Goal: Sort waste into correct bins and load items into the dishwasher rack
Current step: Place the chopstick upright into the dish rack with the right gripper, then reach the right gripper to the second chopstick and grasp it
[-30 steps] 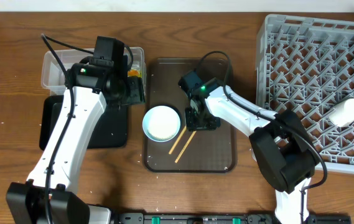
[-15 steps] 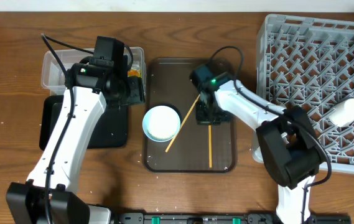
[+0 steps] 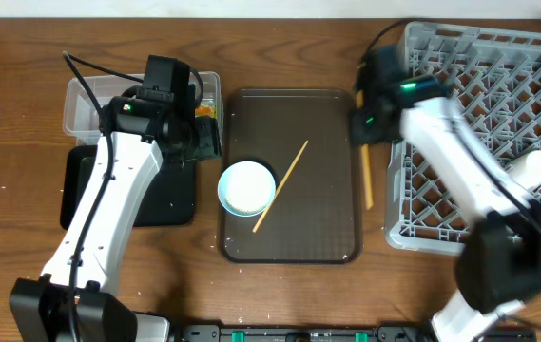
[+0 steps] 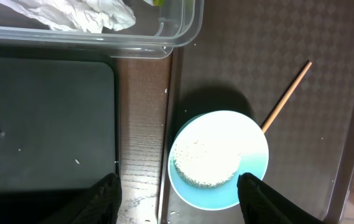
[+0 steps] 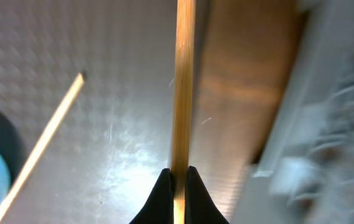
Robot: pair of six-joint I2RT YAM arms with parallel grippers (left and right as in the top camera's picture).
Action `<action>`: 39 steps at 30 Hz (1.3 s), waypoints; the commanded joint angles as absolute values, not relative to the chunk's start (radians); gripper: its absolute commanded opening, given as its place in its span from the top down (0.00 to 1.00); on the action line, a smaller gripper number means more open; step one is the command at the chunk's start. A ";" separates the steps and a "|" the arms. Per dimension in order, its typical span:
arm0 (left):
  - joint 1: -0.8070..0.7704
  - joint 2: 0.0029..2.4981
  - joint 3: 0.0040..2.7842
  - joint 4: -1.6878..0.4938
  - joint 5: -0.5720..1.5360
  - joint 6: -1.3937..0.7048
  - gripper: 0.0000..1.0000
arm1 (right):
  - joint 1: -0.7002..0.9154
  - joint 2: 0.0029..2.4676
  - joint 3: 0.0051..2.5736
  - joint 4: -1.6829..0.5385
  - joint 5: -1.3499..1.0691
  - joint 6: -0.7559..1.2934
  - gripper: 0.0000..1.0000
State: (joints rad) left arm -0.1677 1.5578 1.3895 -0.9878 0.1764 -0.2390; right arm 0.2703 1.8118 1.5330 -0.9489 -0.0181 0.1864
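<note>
Now swinging the right hand [image 5: 177, 177] off the tray [image 3: 327, 228] and toward the rack [image 3: 479, 114], pinching one chopstick [image 5: 184, 81] tight at the fingertips. Holding it out ahead of the hand, over the strip of surface [image 3: 13, 76] between tray and rack. Leaving the other chopstick [image 3: 281, 185] well to that hand's left, slanting against the plate [image 4: 251, 174]. Probably loading them singly, so needing a return trip. Looking thin, pale, straight. Hovering the left hand [image 4: 183, 199] spread apart beside the plate, gripping nothing.
</note>
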 commanded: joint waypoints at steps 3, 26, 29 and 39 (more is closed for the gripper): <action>-0.168 1.558 1.397 -0.989 0.170 -0.247 0.37 | 0.147 1.713 1.554 -0.955 -0.015 0.042 0.99; -0.168 1.558 1.397 -0.990 0.170 -0.247 0.37 | 0.018 1.832 1.550 -0.984 -0.121 0.032 0.49; -0.168 1.558 1.397 -0.990 0.170 -0.247 0.37 | 0.018 1.820 1.559 -0.983 -0.121 0.035 0.50; -0.168 1.558 1.397 -0.990 0.170 -0.247 0.37 | 0.129 1.769 1.643 -0.902 -0.253 0.056 0.43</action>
State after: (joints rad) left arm -0.1677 1.5578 1.3895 -0.9874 0.1764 -0.2390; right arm 0.0624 1.8030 1.6188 -0.9161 -0.1749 0.0490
